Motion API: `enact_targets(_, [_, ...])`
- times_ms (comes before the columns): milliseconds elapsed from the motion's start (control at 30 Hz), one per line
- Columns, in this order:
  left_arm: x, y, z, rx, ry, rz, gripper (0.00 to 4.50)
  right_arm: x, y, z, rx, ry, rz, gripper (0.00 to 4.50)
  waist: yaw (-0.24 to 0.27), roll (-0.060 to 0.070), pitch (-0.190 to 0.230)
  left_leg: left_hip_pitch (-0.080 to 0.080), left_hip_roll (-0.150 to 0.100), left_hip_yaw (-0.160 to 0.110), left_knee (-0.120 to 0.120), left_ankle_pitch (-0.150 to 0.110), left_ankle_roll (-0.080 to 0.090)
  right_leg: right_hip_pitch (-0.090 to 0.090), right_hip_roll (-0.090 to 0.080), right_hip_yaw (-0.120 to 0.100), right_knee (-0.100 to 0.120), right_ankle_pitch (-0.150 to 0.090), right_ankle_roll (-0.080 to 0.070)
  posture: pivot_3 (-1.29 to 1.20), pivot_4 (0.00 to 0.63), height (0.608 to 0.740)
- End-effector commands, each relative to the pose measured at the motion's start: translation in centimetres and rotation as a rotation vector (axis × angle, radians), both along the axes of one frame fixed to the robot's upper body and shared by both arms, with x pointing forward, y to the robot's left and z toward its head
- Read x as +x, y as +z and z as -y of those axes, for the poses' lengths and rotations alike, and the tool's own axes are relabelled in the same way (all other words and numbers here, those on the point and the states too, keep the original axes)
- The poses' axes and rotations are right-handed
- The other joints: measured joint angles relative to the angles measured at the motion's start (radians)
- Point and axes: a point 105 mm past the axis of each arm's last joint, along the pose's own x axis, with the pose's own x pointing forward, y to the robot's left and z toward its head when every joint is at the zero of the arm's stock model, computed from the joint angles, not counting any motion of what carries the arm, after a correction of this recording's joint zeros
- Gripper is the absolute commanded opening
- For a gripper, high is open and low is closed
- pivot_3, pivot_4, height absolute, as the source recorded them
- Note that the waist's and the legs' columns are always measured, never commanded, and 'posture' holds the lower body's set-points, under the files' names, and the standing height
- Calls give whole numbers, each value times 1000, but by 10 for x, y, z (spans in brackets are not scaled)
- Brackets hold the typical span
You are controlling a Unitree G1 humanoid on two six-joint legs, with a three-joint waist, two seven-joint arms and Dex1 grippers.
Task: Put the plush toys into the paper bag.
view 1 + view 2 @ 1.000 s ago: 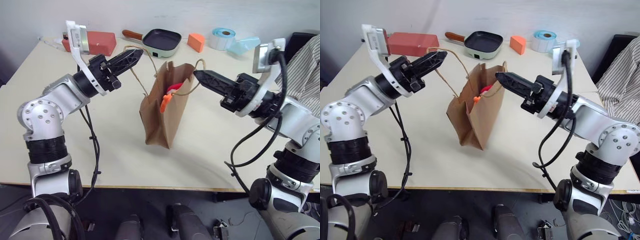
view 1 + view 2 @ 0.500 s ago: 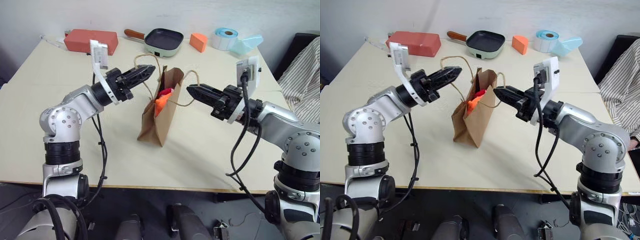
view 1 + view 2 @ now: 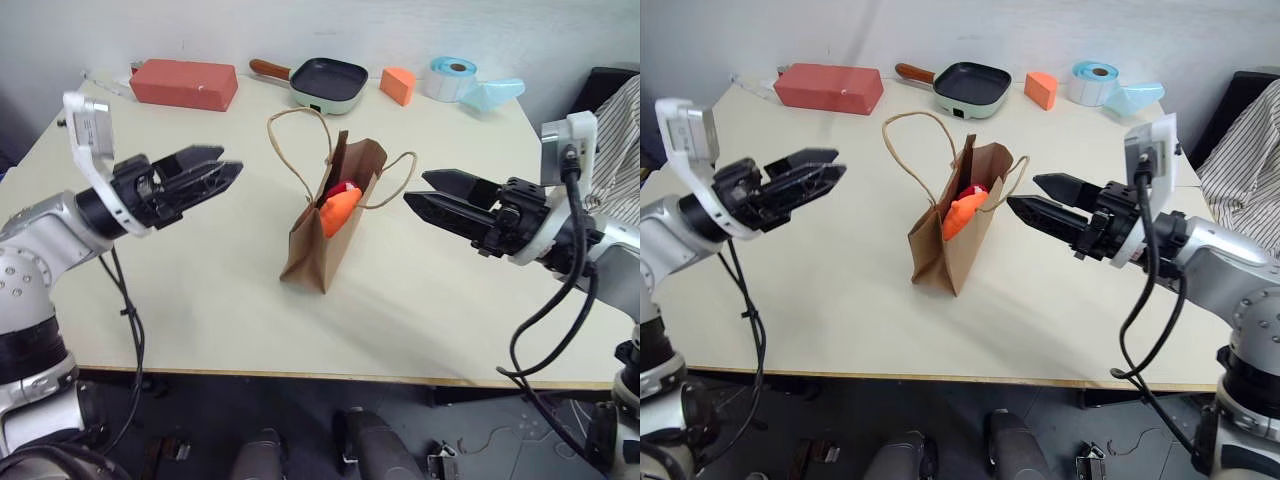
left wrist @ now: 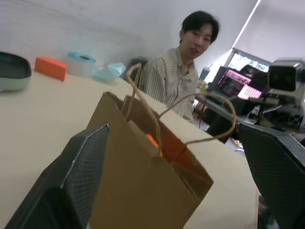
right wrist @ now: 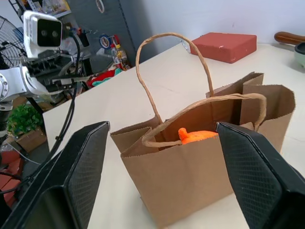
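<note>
Brown kraft paper bag (image 3: 325, 235): upright near the middle of the table (image 3: 200, 300), mouth open, both cord handles free; one loop stands tall on the left side, the other droops toward the right.
Orange plush toy (image 3: 338, 211): inside the bag, poking up above the rim at the mouth.
Red plush toy (image 3: 343, 187): also in the bag, tucked just behind and above the orange one, partly hidden.
Left gripper (image 3: 222, 172): off to the bag's left, apart from it, fingers spread wide, holding nothing, pointed toward the bag.
Right gripper (image 3: 425, 192): on the bag's right, near the drooping handle but not touching it, fingers parted wide, empty.
Red box (image 3: 184, 83): lying flat at the far left of the table.
Pan (image 3: 322, 82): at the far edge, green body, dark inside, brown handle pointing left.
Orange wedge block (image 3: 397, 84): just right of the pan.
Label roll (image 3: 449, 76): far right, beside a pale blue item.
Person (image 4: 183, 71): in a striped shirt, seated beyond the table's right side.
</note>
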Motion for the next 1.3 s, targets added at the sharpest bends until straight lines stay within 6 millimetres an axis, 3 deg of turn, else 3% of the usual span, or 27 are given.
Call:
enact_targets(33, [-15, -2, 1, 72, 14, 53, 4492, -7, -1, 3, -40, 6, 12, 3668, 1, 0, 0, 0, 0, 0, 0, 0, 0, 0, 0, 0, 0, 0, 0, 0, 150, 740])
enact_targets(100, [-20, -16, 2, 138, 23, 44, 4492, -12, -13, 9, -109, -1, -1, 3668, 6, 0, 0, 0, 0, 0, 0, 0, 0, 0, 0, 0, -1, 0, 0, 0, 150, 740])
enact_targets(167, [-23, -39, 5, 198, 33, 20, 4492, -14, -43, 14, -256, -36, -16, 3668, 15, 0, 0, 0, 0, 0, -1, 0, 1, 1, 0, 0, -2, 0, 0, 0, 150, 740])
enact_targets(267, [-21, -60, 14, 231, 31, 29, 4500, -4, -64, 10, -205, -71, -62, 3061, 20, 0, 0, 2, 0, 0, -4, -1, 1, 3, 0, 0, -7, 0, 0, 0, 150, 740])
enact_targets(367, [-12, -71, 26, 235, 7, 61, 4500, 9, -81, -6, -215, -73, -56, 2040, 21, 0, 0, 2, 0, 0, -1, -1, 1, 4, 0, 1, -4, 1, 2, 0, 150, 740])
enact_targets(500, [2, -80, 51, 242, -82, 101, 4500, 33, -103, -52, -276, -18, 0, 609, 16, -1, 0, 3, -1, 1, 0, -1, 1, 3, 0, 1, -3, 1, 2, 0, 150, 740])
enact_targets(567, [7, -82, 56, 249, -92, 116, 4500, 40, -106, -63, -289, -9, 25, 32, 18, -1, 0, 2, -1, 1, -1, -1, 1, 2, 0, 1, -2, 1, 2, 0, 150, 740])
enact_targets(767, [21, -99, 80, 312, -92, 186, 4500, 62, -113, -79, -313, -38, 63, 32, 23, -1, 0, -1, 0, 1, 1, -1, 3, 0, 0, 1, 0, 1, 2, 0, 150, 740])
enact_targets(900, [27, -96, 94, 263, -69, 200, 4500, 64, -113, -82, -301, -43, 66, 32, 24, -1, 0, -1, 0, 1, 1, -2, 3, 0, 0, 0, 0, 1, 2, 0, 150, 740])
enact_targets(1233, [57, -92, 103, 229, 51, 180, 4500, 61, -120, -89, -298, -33, 65, 32, 21, -1, -1, -1, 0, 1, 2, -2, 3, 0, 0, 1, 2, 1, 2, 0, 150, 740])
enact_targets(1300, [60, -95, 105, 241, 55, 181, 3853, 60, -119, -89, -292, -31, 71, 0, 21, -1, -1, -1, 0, 1, 2, -2, 3, 0, 0, 1, 3, 1, 2, 0, 150, 740])
